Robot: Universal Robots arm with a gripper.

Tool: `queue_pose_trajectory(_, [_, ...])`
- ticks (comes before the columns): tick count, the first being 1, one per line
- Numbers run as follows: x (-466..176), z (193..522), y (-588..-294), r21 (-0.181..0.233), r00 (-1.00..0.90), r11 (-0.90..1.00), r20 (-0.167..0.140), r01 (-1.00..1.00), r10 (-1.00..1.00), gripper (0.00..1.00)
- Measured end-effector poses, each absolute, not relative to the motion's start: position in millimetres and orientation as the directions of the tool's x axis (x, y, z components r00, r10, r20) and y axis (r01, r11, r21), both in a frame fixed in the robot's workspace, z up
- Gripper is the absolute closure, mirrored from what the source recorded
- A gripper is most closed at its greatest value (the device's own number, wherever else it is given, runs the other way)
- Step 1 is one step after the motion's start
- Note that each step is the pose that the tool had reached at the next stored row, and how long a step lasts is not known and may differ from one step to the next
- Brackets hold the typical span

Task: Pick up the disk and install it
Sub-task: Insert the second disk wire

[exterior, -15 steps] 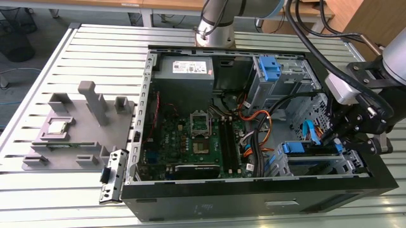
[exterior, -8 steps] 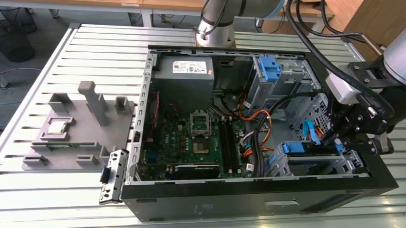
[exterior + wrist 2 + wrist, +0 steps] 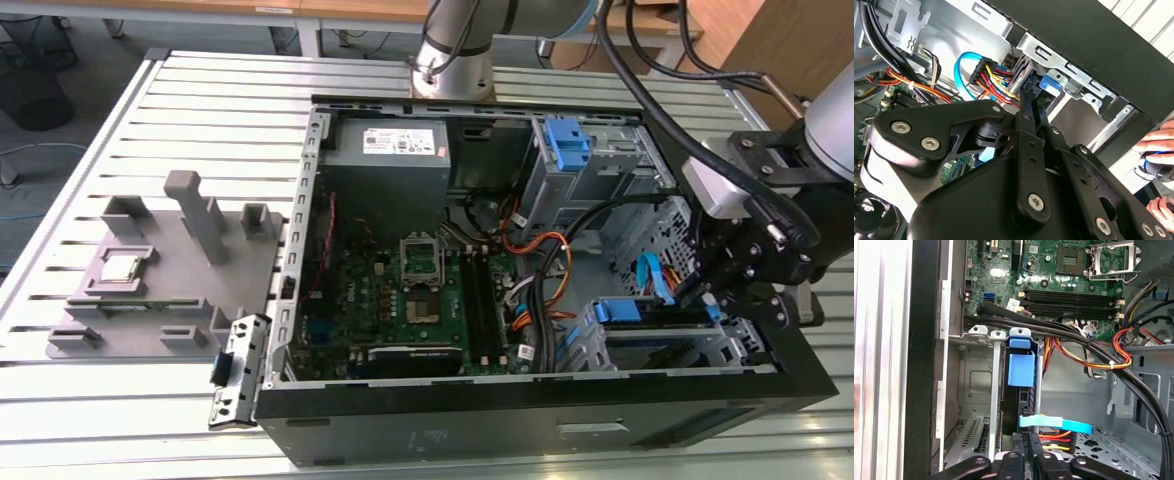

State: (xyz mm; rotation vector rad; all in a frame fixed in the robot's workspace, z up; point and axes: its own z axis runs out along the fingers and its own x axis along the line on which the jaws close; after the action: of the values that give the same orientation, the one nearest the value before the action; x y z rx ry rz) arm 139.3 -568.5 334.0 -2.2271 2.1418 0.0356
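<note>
Gripper: the gripper (image 3: 727,290) sits low over the drive cage (image 3: 667,345) at the exterior view's right, near corner of the open computer case (image 3: 534,430); in the first wrist view its fingers (image 3: 1026,450) stand close together, shut at the rear edge of the disk (image 3: 1021,410)
Disk: standing on edge in a slot of the cage, blue carrier rail (image 3: 1020,369) at its far end, dark body between the metal slot walls; in the exterior view its blue rail edge (image 3: 654,312) shows along the cage top, so it looks mostly seated
Cables: a light blue data cable (image 3: 1054,422) crosses just beside the fingertips, with red, yellow and orange power leads (image 3: 1056,437) touching the same end of the drive; in the second wrist view the same bundle (image 3: 989,77) hangs right by the finger
Beyond: motherboard (image 3: 414,290) to the exterior view's left of the cage, power supply (image 3: 390,150) at the far side, a spare blue bracket (image 3: 571,145) in the far bay, grey fixture block (image 3: 167,270) on the table well apart; a person's hand (image 3: 1159,150) rests outside the case
Judgement: insertion stage; doing it well means keeping the drive square to the slot walls, pressing straight along the rails, and keeping the cables from being pinched
</note>
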Motion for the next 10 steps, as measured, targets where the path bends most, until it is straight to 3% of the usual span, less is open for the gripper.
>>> queue_pose_trajectory(10, [139.3,329.9,-568.5,-0.021,0.039,-0.038,-0.053,-0.999,-0.998,0.84])
